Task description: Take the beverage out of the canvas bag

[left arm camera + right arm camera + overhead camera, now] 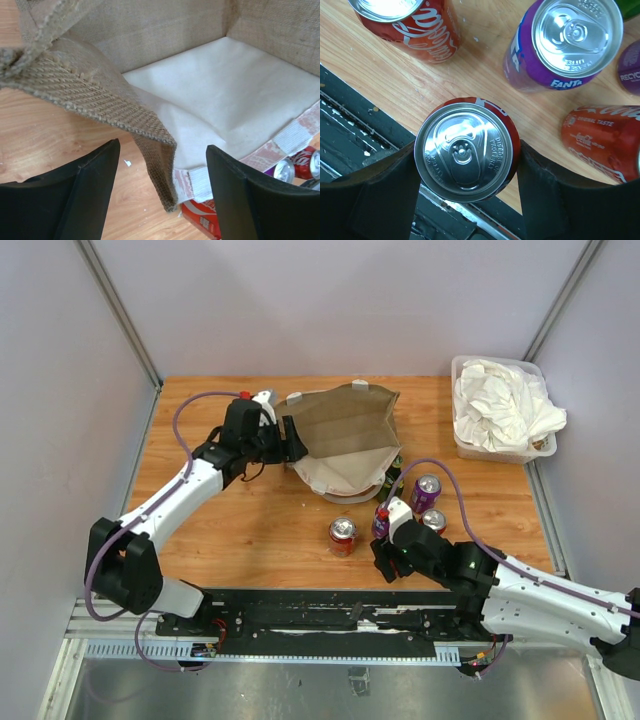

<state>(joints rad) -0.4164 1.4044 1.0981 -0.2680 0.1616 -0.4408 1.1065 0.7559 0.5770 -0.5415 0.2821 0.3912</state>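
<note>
The left gripper [162, 146] stands parted around the drooping rim of the canvas bag [150, 30] (white lining inside); red cans [202, 215] at five o'clock.

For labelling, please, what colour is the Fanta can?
Purple; the Fanta can shows best in right wrist view.

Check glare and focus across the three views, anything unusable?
Top external: even light, soft shadows, sharp. Left wrist: canvas bag weave crisp, white lining nearly washed out. Right wrist: glare on centre red can and purple can lids, print legible. Nothing unusable.
</note>
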